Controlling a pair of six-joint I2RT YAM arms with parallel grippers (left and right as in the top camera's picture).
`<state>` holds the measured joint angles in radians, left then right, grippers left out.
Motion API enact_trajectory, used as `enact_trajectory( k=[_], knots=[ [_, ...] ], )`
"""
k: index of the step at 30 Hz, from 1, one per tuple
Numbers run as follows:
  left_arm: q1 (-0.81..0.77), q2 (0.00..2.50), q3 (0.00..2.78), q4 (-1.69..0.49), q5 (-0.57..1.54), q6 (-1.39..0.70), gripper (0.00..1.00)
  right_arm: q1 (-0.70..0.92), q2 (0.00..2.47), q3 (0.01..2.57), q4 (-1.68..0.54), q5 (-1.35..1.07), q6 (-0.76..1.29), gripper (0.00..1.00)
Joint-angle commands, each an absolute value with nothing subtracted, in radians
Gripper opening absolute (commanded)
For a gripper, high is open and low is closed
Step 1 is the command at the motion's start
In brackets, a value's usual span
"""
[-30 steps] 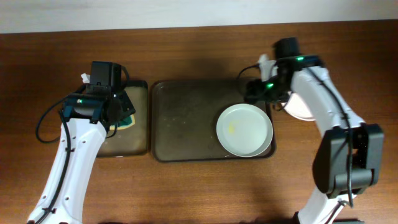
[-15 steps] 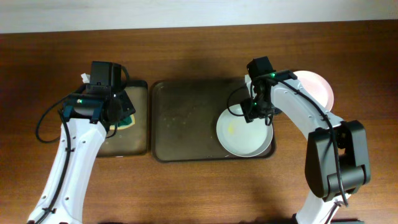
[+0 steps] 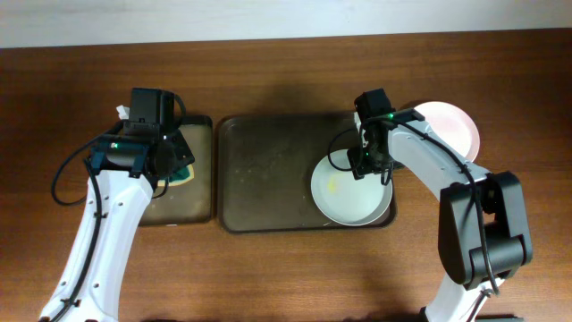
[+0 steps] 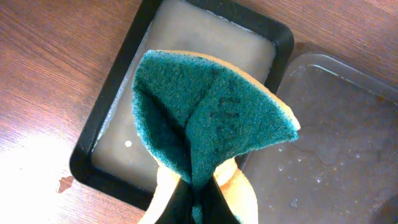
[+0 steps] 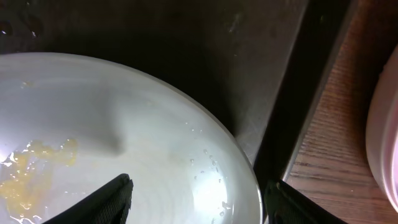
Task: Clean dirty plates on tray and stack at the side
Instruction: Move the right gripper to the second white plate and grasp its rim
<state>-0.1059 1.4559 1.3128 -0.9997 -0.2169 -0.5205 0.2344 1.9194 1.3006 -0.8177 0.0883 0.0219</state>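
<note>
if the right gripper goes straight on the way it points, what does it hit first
Probably the rim of the smeared white plate on the tray: the right gripper is open, straddling that rim. How far above it is unclear.

Even overhead light, dim right-wrist view

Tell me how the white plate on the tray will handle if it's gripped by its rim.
The plate is probably rigid: it holds a smooth, shallow form. It is likely slippery, since water droplets and a yellowish smear sit on its surface. Lifted by one rim, it may tilt, as the right end effector sits only at its edge.
</note>
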Motion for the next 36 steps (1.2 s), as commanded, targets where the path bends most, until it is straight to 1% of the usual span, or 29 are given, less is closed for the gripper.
enact_trajectory(
  k=[1,9,16,17,20,21,22,23,25,27,28,29,30,32,33,36],
  knots=[
    [-0.102,1.457,1.308,-0.997,-0.231,-0.519,0.00,0.233,1.922,1.290,-0.822,0.110,0.011,0.70],
    [-0.102,1.457,1.309,-0.997,-0.231,-0.519,0.00,0.234,1.922,1.266,-0.883,0.105,0.012,0.69],
    [-0.102,1.457,1.308,-0.997,-0.231,-0.519,0.00,0.234,1.922,1.264,-0.904,-0.031,0.012,0.68],
    [-0.102,1.457,1.308,-0.997,-0.231,-0.519,0.00,0.234,1.922,1.264,-0.900,-0.087,0.012,0.64],
    [-0.102,1.457,1.308,-0.996,-0.231,-0.519,0.00,0.236,1.922,1.264,-0.877,-0.295,0.012,0.63],
    [-0.102,1.457,1.309,-0.995,-0.231,-0.519,0.00,0.236,1.922,1.264,-0.871,-0.311,0.012,0.63],
    [-0.102,1.457,1.308,-0.996,-0.231,-0.519,0.00,0.235,1.922,1.264,-0.868,-0.295,0.014,0.58],
    [-0.102,1.457,1.308,-0.997,-0.231,-0.519,0.00,0.233,1.922,1.264,-0.868,-0.244,0.051,0.55],
    [-0.102,1.457,1.308,-0.997,-0.231,-0.519,0.00,0.224,1.922,1.264,-0.886,-0.121,0.180,0.56],
    [-0.102,1.457,1.308,-0.997,-0.231,-0.519,0.00,0.214,1.922,1.264,-0.909,-0.096,0.248,0.56],
    [-0.102,1.457,1.309,-0.997,-0.231,-0.519,0.00,0.209,1.922,1.264,-0.924,-0.102,0.275,0.59],
    [-0.102,1.457,1.308,-0.995,-0.231,-0.519,0.00,0.208,1.922,1.264,-0.948,-0.120,0.286,0.68],
    [-0.102,1.457,1.308,-0.992,-0.231,-0.519,0.00,0.209,1.922,1.264,-0.966,-0.129,0.287,0.70],
    [-0.102,1.457,1.309,-0.989,-0.229,-0.519,0.00,0.215,1.922,1.256,-0.996,-0.153,0.294,0.68],
    [-0.102,1.457,1.308,-0.989,-0.227,-0.519,0.00,0.221,1.922,1.243,-0.996,-0.157,0.310,0.64],
    [-0.102,1.457,1.308,-0.989,-0.227,-0.519,0.00,0.235,1.922,1.203,-0.939,-0.158,0.359,0.55]
  ],
)
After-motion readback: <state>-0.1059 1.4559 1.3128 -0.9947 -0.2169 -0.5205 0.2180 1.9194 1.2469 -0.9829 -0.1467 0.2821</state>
